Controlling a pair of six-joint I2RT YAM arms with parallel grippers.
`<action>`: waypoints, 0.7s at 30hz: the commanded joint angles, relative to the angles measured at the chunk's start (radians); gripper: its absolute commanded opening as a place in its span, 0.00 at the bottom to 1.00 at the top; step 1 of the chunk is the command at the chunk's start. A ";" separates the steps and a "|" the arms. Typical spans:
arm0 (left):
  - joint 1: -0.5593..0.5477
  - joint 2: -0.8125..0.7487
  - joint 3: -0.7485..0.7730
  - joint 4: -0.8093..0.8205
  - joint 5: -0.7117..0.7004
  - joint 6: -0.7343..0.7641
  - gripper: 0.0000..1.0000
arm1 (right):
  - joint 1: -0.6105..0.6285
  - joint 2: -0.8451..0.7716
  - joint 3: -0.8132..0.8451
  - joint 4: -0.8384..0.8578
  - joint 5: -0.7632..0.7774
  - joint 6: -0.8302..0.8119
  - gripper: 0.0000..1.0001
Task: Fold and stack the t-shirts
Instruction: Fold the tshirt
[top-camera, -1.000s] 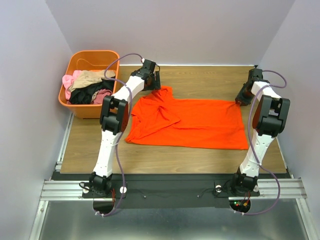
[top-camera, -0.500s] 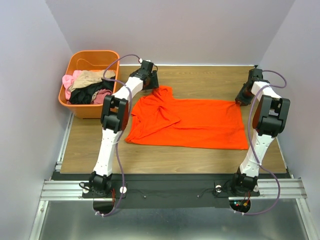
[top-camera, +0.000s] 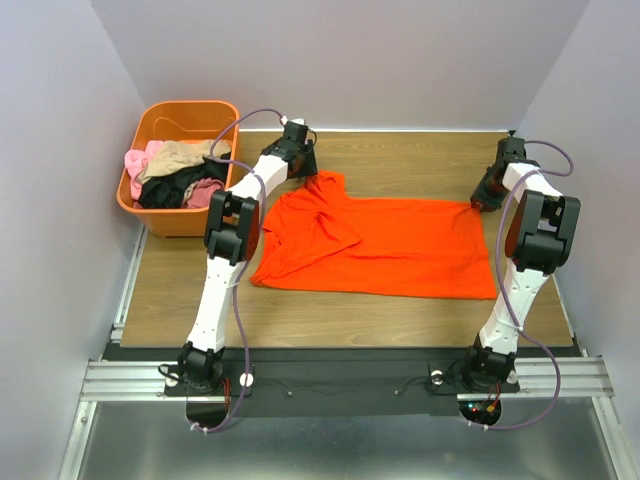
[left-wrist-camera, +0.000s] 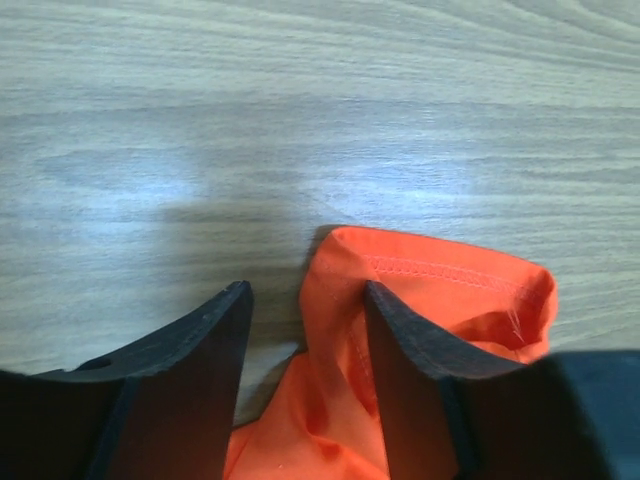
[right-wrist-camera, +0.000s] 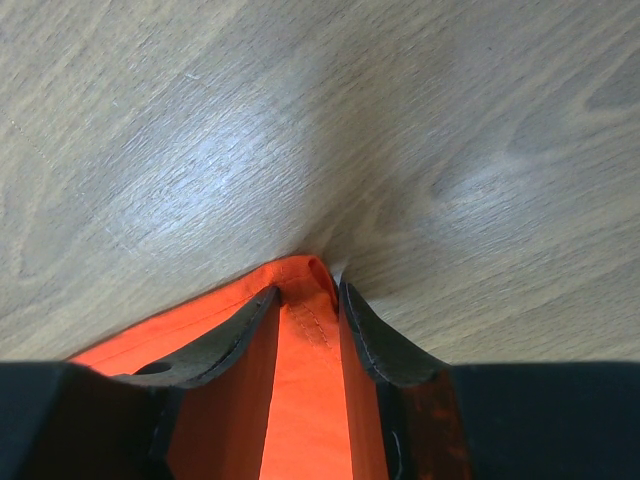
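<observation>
The orange-red t-shirt lies spread across the middle of the wooden table, with its left side bunched and folded over. My left gripper is at the shirt's far left corner. In the left wrist view my left gripper is open, with a hemmed fold of the shirt lying loosely between and beside its fingers. My right gripper is at the shirt's far right corner. In the right wrist view my right gripper is part open around the shirt's hemmed corner, low on the table.
An orange plastic tub stands at the far left and holds pink, tan and black garments. Bare wood table lies behind the shirt. Walls close in on three sides.
My left gripper has shifted slightly left and back at the shirt's far left corner. The shirt and the right arm have not visibly moved.
</observation>
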 joint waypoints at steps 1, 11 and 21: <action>-0.019 0.021 0.055 0.031 0.053 0.012 0.53 | -0.003 -0.010 -0.023 -0.009 -0.016 0.002 0.36; -0.021 0.035 0.055 0.071 0.127 -0.016 0.00 | -0.003 -0.016 -0.014 -0.009 -0.037 -0.004 0.23; -0.002 -0.169 -0.122 0.232 0.115 -0.045 0.00 | -0.003 -0.071 0.003 -0.011 -0.046 -0.003 0.00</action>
